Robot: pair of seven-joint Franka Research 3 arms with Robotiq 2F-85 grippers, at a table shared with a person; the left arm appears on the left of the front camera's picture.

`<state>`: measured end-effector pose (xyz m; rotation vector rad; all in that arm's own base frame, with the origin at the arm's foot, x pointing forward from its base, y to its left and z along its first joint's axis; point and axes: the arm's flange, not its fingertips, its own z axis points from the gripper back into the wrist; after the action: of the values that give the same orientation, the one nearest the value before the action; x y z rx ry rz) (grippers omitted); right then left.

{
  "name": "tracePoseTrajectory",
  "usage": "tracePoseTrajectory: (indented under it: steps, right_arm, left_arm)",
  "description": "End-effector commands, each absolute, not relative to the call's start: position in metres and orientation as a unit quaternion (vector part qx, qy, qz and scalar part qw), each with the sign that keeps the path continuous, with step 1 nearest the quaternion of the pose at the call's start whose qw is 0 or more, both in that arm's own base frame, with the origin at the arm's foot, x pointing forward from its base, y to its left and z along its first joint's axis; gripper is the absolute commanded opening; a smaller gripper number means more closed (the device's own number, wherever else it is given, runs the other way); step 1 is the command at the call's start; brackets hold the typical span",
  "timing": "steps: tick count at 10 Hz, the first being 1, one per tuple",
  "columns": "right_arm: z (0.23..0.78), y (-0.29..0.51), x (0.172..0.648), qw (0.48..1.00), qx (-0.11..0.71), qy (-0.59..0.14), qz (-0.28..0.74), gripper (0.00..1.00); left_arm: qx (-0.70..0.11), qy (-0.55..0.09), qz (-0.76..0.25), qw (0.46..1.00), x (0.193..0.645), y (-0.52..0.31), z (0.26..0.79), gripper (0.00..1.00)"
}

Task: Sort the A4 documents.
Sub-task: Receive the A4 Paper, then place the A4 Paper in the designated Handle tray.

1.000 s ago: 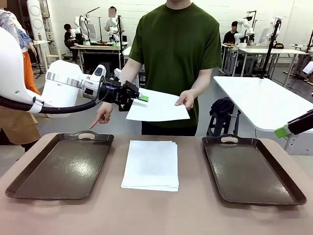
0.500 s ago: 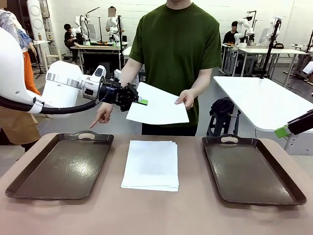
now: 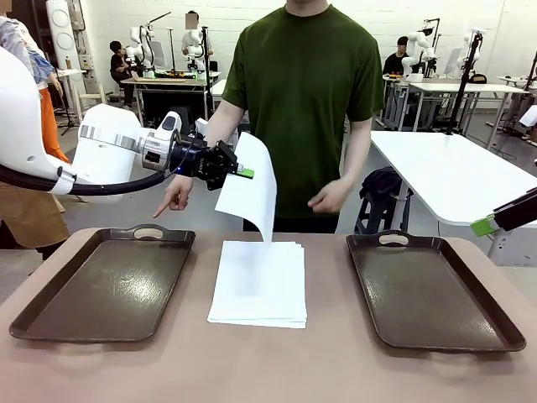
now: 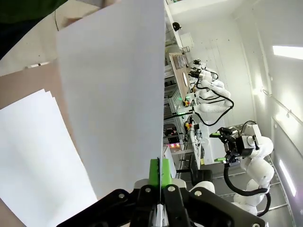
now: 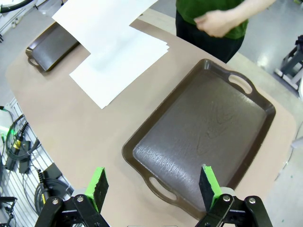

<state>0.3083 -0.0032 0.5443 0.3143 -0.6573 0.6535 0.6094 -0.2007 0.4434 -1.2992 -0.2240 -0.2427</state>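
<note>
Front view puts the left gripper (image 3: 243, 173) at about ten o'clock of the frame, its jaws pinched tight on the near edge of one A4 sheet (image 3: 252, 189). The sheet hangs from that pinch with its long axis running down toward six o'clock. Its lower corner floats just above the far edge of the stack (image 3: 258, 281) lying on the table (image 3: 336, 369) between the two trays. In the left wrist view the green pads of the left gripper (image 4: 160, 172) meet flat on the paper's edge, and the sheet (image 4: 113, 94) rises away toward twelve o'clock.

The person's pointing hand (image 3: 176, 197) sits at seven o'clock of the claw, finger aimed down at the left tray (image 3: 101, 285). The other hand (image 3: 329, 200) is empty and well apart from the paper, at three o'clock of it.

From the held sheet, the left tray lies at roughly seven to eight o'clock, on the holding arm's own side, so that is likely the drop spot. The limp paper will probably trail behind the claw.

The right gripper (image 5: 154, 182) stands wide open with nothing in it, hovering over the near end of the right tray (image 5: 203, 142)
</note>
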Motion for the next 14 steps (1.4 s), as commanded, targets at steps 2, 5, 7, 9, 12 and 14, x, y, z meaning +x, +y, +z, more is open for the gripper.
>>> tracePoseTrajectory:
  steps: [2, 5, 7, 9, 12, 14]
  right_arm:
    - [0.543, -0.004, 0.309, 0.881, 0.158, -0.315, 0.314, 1.00]
    - [0.543, -0.004, 0.309, 0.881, 0.158, -0.315, 0.314, 1.00]
    - [0.543, -0.004, 0.309, 0.881, 0.158, -0.315, 0.314, 1.00]
    - [0.543, -0.004, 0.309, 0.881, 0.158, -0.315, 0.314, 1.00]
    - [0.543, -0.004, 0.309, 0.881, 0.158, -0.315, 0.314, 1.00]
    - [0.543, -0.004, 0.309, 0.881, 0.158, -0.315, 0.314, 1.00]
  left_arm:
    - [-0.599, -0.104, -0.114, 0.786, 0.609, -0.201, 0.443, 0.00]
    - [-0.599, -0.104, -0.114, 0.786, 0.609, -0.201, 0.443, 0.00]
    - [-0.599, -0.104, -0.114, 0.786, 0.609, -0.201, 0.443, 0.00]
    - [-0.599, -0.104, -0.114, 0.786, 0.609, -0.201, 0.443, 0.00]
    - [-0.592, -0.094, -0.136, 0.789, 0.600, -0.190, 0.445, 0.01]
    - [-0.557, -0.086, -0.164, 0.809, 0.581, -0.153, 0.456, 0.01]
